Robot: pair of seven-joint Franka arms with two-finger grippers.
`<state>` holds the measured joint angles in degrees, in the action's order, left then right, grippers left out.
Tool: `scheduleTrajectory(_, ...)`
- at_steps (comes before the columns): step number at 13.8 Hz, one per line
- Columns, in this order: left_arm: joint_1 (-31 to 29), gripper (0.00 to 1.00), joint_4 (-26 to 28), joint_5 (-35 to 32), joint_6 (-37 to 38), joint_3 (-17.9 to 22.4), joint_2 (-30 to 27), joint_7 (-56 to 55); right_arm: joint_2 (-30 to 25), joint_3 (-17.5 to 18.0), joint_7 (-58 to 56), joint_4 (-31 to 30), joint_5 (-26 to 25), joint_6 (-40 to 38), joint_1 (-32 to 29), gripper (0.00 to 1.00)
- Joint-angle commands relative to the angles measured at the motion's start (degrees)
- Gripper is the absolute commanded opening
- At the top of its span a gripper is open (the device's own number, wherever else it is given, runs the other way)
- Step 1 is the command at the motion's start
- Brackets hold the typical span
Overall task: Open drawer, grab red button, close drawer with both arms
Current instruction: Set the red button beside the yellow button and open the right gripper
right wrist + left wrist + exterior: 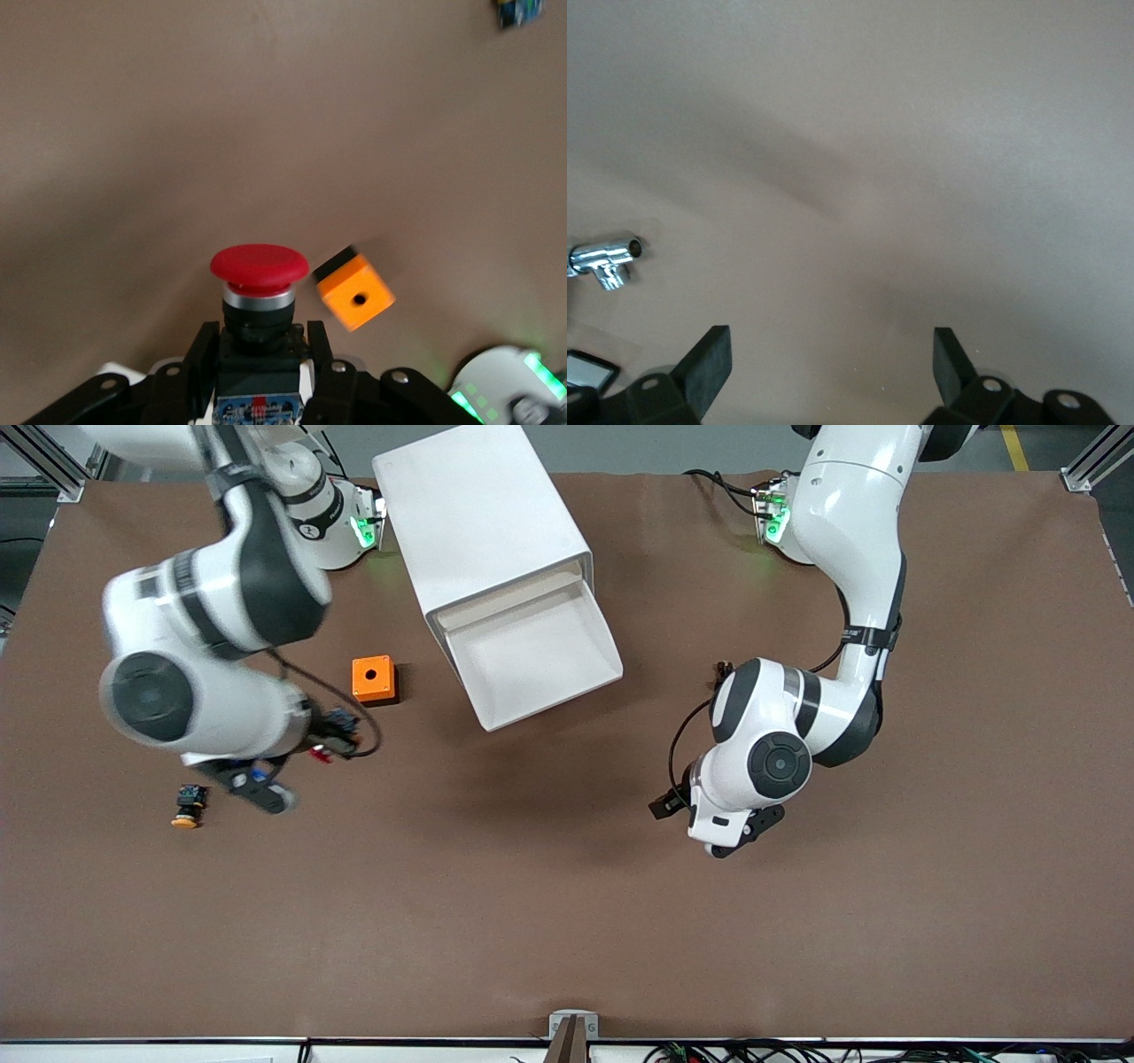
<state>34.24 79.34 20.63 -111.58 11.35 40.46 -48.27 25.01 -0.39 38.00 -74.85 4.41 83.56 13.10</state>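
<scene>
The red-capped button (260, 266) stands upright between the fingers of my right gripper (257, 341), which is shut on its black body. In the front view this gripper (330, 737) and the button's red cap (321, 755) are over the table near the orange box, toward the right arm's end. The white cabinet (483, 522) lies near the arms' bases with its drawer (567, 691) pulled open and empty. My left gripper (731, 841) hangs open and empty over bare table at the left arm's end; in the left wrist view its fingers (709, 363) stand wide apart.
An orange box (374, 679) with a round hole sits beside the drawer and also shows in the right wrist view (354, 299). A yellow-orange-capped button (187, 806) lies nearer the front camera at the right arm's end. The brown table (567, 921) spreads below.
</scene>
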Motion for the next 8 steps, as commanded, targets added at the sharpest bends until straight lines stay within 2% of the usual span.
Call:
scheduleTrajectory(1,0.1,1.00,0.8,2.2,-1.4,-0.4,-0.9,1.1,1.3,1.3,-16.9,-1.2,0.6,3.2,-8.2,0.11)
scheduleTrajectory(4,0.9,1.00,0.7,5.5,-1.4,-1.0,-1.3,0.5,3.9,1.3,-29.5,-6.2,-4.3,14.8,-13.0,0.11)
scheduleTrajectory(8,6.9,1.00,0.8,5.1,-0.7,-1.6,-1.5,-0.2,8.9,1.3,-36.3,-8.3,-7.8,25.9,-16.3,0.11)
